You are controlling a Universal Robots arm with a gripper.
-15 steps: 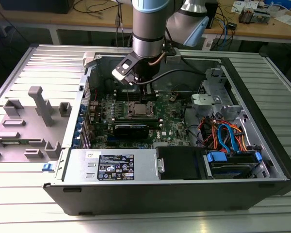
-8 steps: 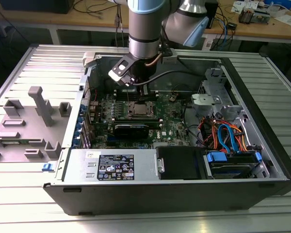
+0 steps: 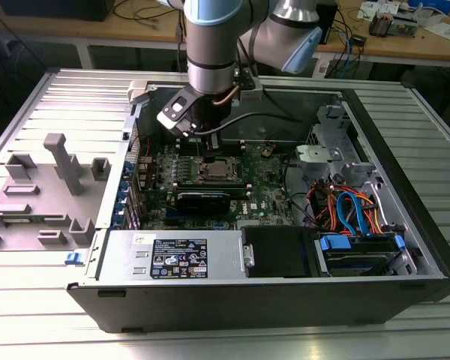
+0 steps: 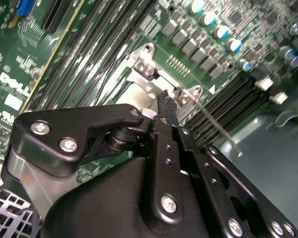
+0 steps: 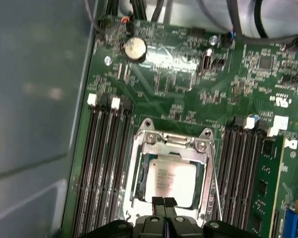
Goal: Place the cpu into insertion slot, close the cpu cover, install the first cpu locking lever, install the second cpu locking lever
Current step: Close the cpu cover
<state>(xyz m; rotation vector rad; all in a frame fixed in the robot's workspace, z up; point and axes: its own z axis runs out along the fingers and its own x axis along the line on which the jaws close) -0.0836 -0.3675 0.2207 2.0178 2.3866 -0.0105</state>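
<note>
The cpu (image 5: 170,177), a dull silver square, lies flat in the insertion slot (image 5: 137,193) on the green motherboard (image 5: 179,74). The cpu cover (image 5: 175,150), a silver frame, lies down around it, with the chip showing through its window. A thin wire locking lever (image 5: 215,183) runs along the socket's side beside the memory slots, and its hooked end (image 4: 237,151) shows in the second wrist view. My gripper (image 5: 163,202) hangs just above the socket's edge with its black fingers pressed together and nothing between them. From the exterior view, the gripper (image 3: 210,148) stands over the cpu (image 3: 216,169).
Long black memory slots (image 5: 107,163) flank the socket on both sides. A black card (image 3: 202,199), the power supply (image 3: 172,259) and a bundle of cables (image 3: 345,206) fill the open case. Grey plastic fixtures (image 3: 60,165) stand outside it on the exterior view's left.
</note>
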